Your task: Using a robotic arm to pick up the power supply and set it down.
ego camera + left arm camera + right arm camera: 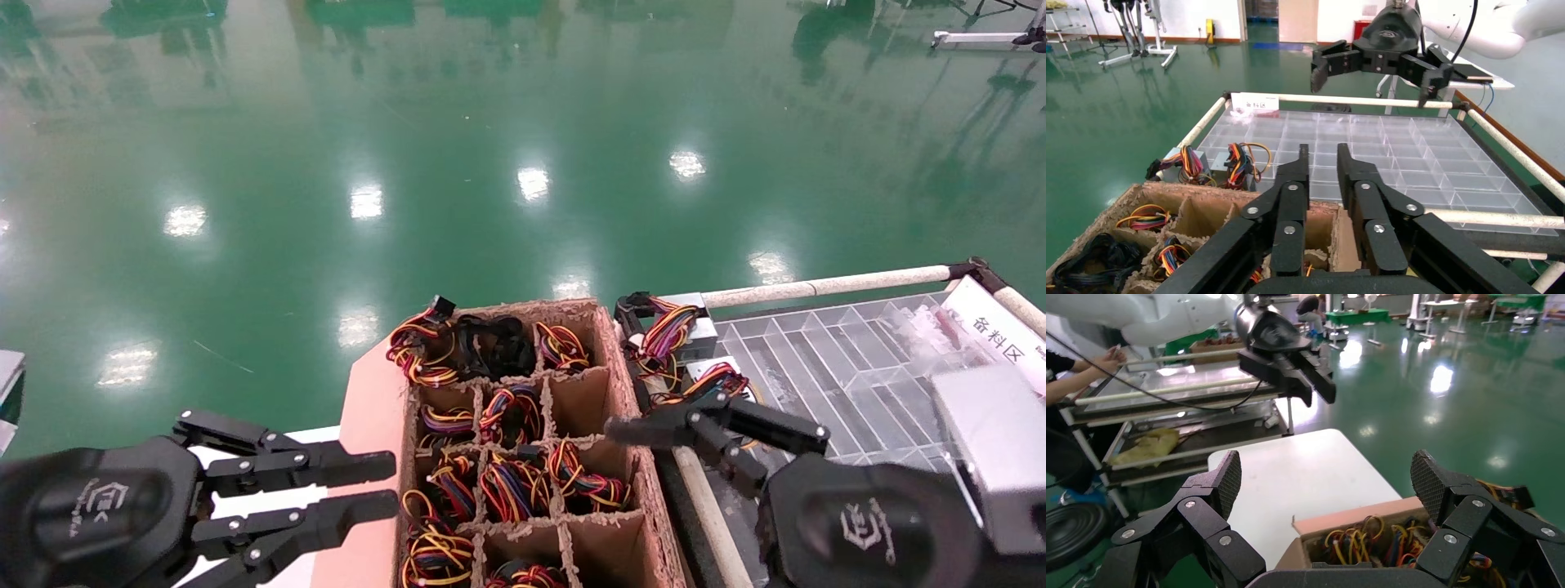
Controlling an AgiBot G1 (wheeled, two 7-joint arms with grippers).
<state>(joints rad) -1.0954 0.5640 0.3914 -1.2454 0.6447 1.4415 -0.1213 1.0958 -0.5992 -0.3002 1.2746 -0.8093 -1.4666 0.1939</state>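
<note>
Power supply [690, 333] units, two small silver boxes with bundles of coloured wires, sit at the near-left edge of the clear tray [850, 359], centre-right in the head view, just beyond the brown carton [609, 384]. A second one [719, 377] lies just in front of the first, partly behind the right gripper's fingers. The carton's cells hold more looped wire bundles; whether boxes lie under them I cannot tell.

Right gripper [654, 425], lower right of the head view, hangs over the carton's right wall, tips pointing toward the nearer unit. Jaws spread wide in its own wrist view, holding nothing.

Left gripper [388, 486], lower left of the head view, hovers beside the carton's left wall over the pale counter [368, 408]. Jaws partly open, a narrow gap, empty.

Handling, as a judgement: metal case is rigid and probably smooth, so it may slip unless squeezed squarely across two flat opposite sides. Looks fairly light. Wires are soft and springy, poor to hold; they will trail and could snag the neighbouring unit's loom or the carton edge on lifting. Take the box body, not the bundle, and lift straight up.
</note>
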